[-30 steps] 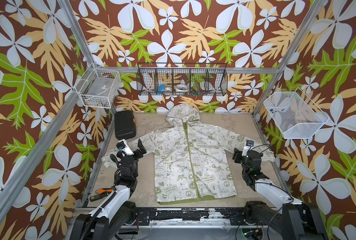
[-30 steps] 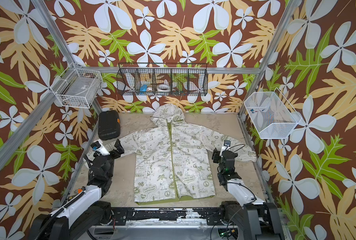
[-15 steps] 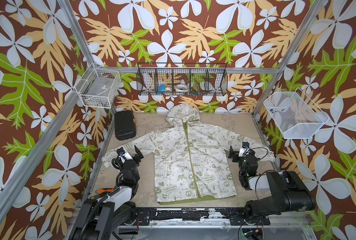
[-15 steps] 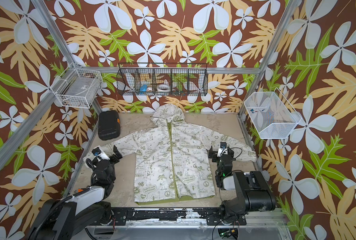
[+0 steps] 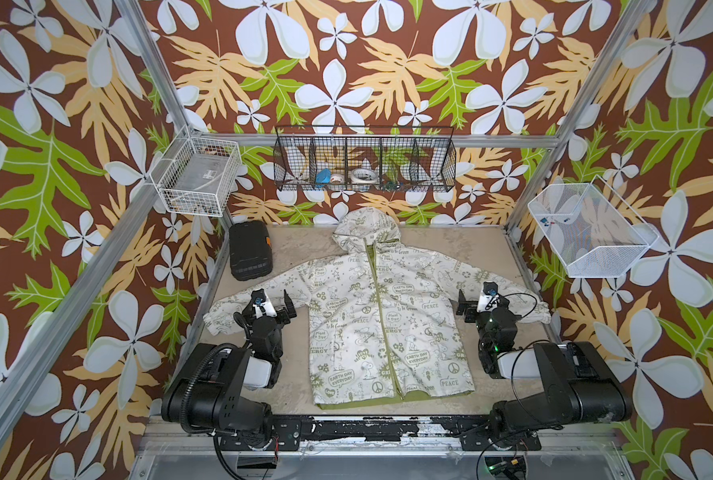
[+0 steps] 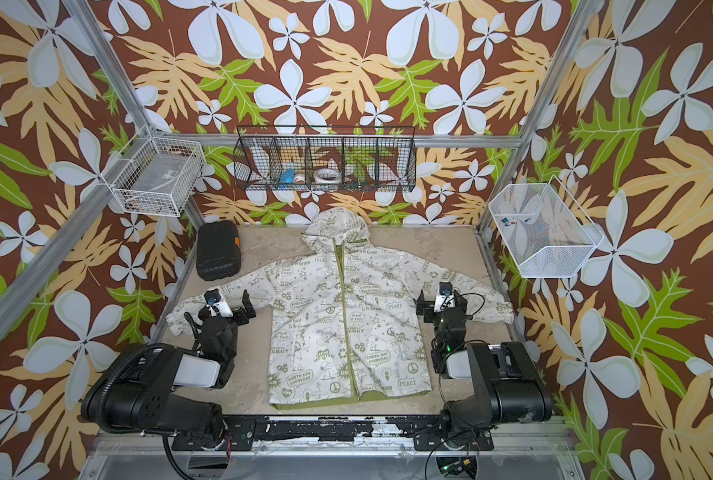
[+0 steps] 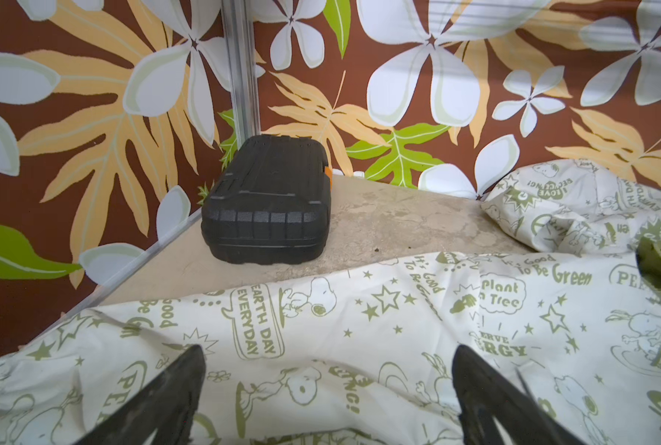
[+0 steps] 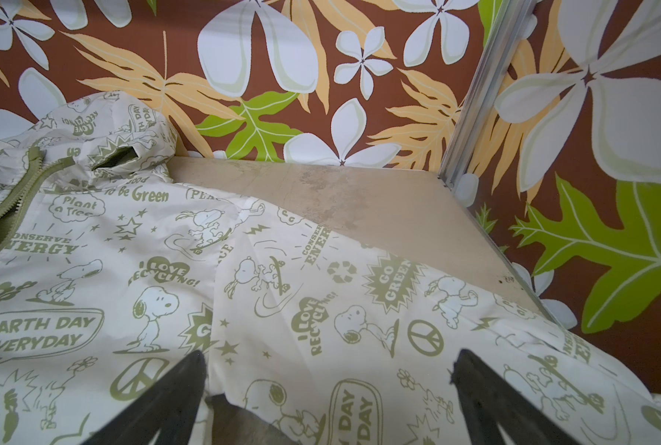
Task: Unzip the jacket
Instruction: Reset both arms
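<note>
While the jacket (image 5: 359,316) lies unmoved, flat on the table (image 5: 450,245) with its zipper (image 5: 382,316) closed and hood toward the back wall, both arms have folded lower toward their bases. The black wire basket (image 5: 438,166) holds tape rolls (image 5: 363,175); the white wire basket (image 5: 188,203) holds a grey box (image 5: 199,174). The left gripper (image 5: 272,307), jaws spread, sits over one sleeve; the right gripper (image 5: 475,303), also spread, sits over the other.

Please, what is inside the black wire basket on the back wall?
In the black wire basket, the middle compartments hold a blue object, a small roll and a white tape roll. The mesh blurs anything smaller.
</note>
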`<state>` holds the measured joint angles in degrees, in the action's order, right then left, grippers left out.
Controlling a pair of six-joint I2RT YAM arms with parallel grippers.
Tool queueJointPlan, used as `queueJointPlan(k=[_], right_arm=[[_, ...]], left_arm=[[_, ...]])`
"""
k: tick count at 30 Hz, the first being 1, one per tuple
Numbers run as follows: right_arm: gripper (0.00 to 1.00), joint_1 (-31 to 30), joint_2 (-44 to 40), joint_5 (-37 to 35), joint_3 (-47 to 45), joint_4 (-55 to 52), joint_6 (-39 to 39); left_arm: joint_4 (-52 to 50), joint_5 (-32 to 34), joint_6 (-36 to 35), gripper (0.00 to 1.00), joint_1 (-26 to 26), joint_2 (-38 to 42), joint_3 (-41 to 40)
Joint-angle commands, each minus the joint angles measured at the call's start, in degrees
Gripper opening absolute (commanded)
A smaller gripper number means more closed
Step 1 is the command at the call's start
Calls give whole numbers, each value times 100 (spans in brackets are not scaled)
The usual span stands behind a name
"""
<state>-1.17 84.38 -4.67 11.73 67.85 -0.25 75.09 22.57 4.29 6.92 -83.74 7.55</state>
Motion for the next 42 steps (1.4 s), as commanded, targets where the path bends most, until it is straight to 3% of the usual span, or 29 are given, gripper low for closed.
queueJointPlan(k=[1, 20, 24, 29, 32, 42], right_arm=[[100, 45, 82, 139, 123, -10, 3], [100, 51, -18, 134, 23, 86, -10], [100, 31, -55, 480, -67, 208, -160], [100, 38, -53, -425, -108, 293, 185], [100, 32, -30, 366, -6, 137, -125], [100, 38, -22, 327, -12, 145, -107]], left_arm=[[76, 37, -28, 100, 11, 67, 26], [276, 2, -96, 100, 11, 7, -14], [278, 2, -96, 100, 10, 6, -17], [270, 2, -93, 100, 10, 7, -17], [278, 2, -96, 100, 11, 7, -15], [277, 2, -96, 100, 4, 7, -17]])
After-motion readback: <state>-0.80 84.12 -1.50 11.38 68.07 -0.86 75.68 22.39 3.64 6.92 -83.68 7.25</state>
